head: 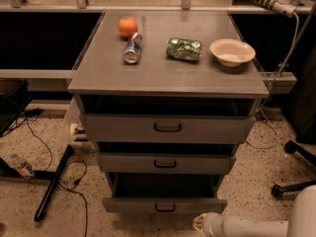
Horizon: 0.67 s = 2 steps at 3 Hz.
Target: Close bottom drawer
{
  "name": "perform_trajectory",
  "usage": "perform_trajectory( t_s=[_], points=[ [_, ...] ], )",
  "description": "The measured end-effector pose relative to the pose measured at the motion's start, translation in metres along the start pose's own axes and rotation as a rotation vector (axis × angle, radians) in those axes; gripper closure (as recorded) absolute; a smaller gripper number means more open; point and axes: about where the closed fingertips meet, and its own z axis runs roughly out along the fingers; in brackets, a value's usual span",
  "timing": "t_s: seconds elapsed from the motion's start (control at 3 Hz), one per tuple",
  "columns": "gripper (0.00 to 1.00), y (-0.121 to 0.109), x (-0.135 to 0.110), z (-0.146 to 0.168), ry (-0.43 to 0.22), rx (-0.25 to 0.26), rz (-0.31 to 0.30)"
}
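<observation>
The cabinet (168, 75) is painted grey all over. A grey front panel, a small black handle (165, 208) and a dark inside are seen on the bottom drawer (138, 204). On the top, an orange fruit (128, 26), a silver and blue can (133, 48), a shiny green packet (183, 49) and a cream bowl (232, 51) are laid. The floor (256, 181) is beige with dark speckles. The pale cream gripper (200, 223) is seen at the near edge, right of the drawer's handle, on a white arm (247, 227).
</observation>
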Motion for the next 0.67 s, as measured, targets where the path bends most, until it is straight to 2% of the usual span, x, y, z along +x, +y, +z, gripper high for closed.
perform_trajectory(
  t_s=[0.33, 0.67],
  points=[
    [0.11, -0.006, -0.003, 0.005, -0.005, 0.0, -0.009],
    [0.0, -0.036, -0.014, 0.023, -0.025, 0.01, -0.028]
  ],
)
